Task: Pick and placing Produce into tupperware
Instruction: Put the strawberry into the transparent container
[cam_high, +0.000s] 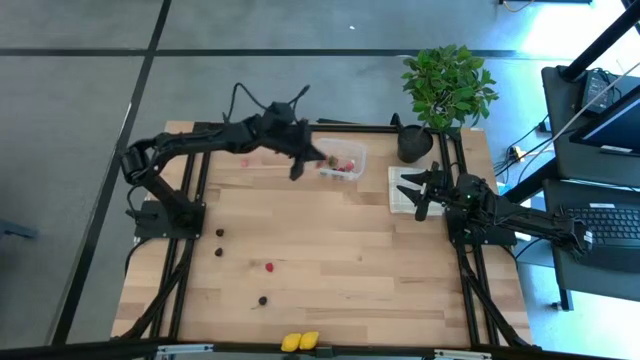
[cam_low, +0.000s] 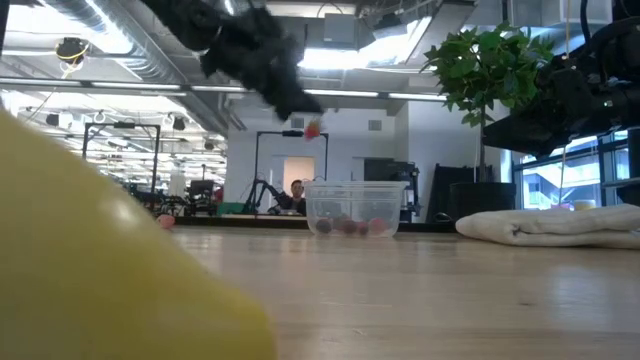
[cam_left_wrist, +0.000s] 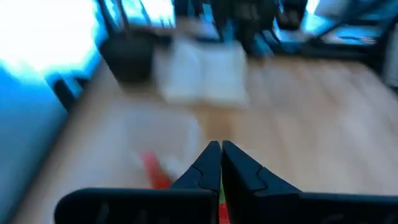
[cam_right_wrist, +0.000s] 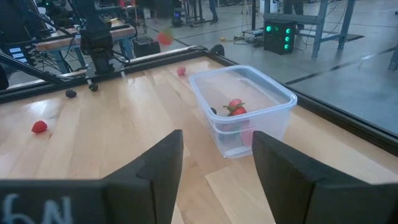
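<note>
The clear tupperware (cam_high: 342, 160) (cam_low: 356, 208) (cam_right_wrist: 244, 102) stands near the table's far edge with a few red berries (cam_right_wrist: 235, 107) on its floor. My left gripper (cam_high: 318, 158) (cam_low: 306, 112) (cam_left_wrist: 221, 149) hovers above the box's left side, shut on a small red berry (cam_low: 313, 130). On the wood to the near left lie loose dark round pieces (cam_high: 219, 233) (cam_high: 263, 300) and a red berry (cam_high: 269, 267). Two yellow lemon pieces (cam_high: 300, 341) rest at the near edge. My right gripper (cam_high: 420, 192) (cam_right_wrist: 214, 168) waits open over the beige cloth, right of the box. My left gripper pinches the red berry (cam_low: 313, 130) between its two fingers, which slant down from the table's left. The berry is lifted clear, in the air above the tupperware's rim. A red-green sliver (cam_left_wrist: 219, 208) shows between the fingers in the left wrist view.
A folded beige cloth (cam_high: 405, 190) (cam_low: 550, 225) lies right of the box. The black pot with the green plant (cam_high: 415, 143) stands at the far right corner. One lemon piece (cam_low: 90, 260) fills the low view's left. A pink berry (cam_right_wrist: 181, 71) lies left of the box.
</note>
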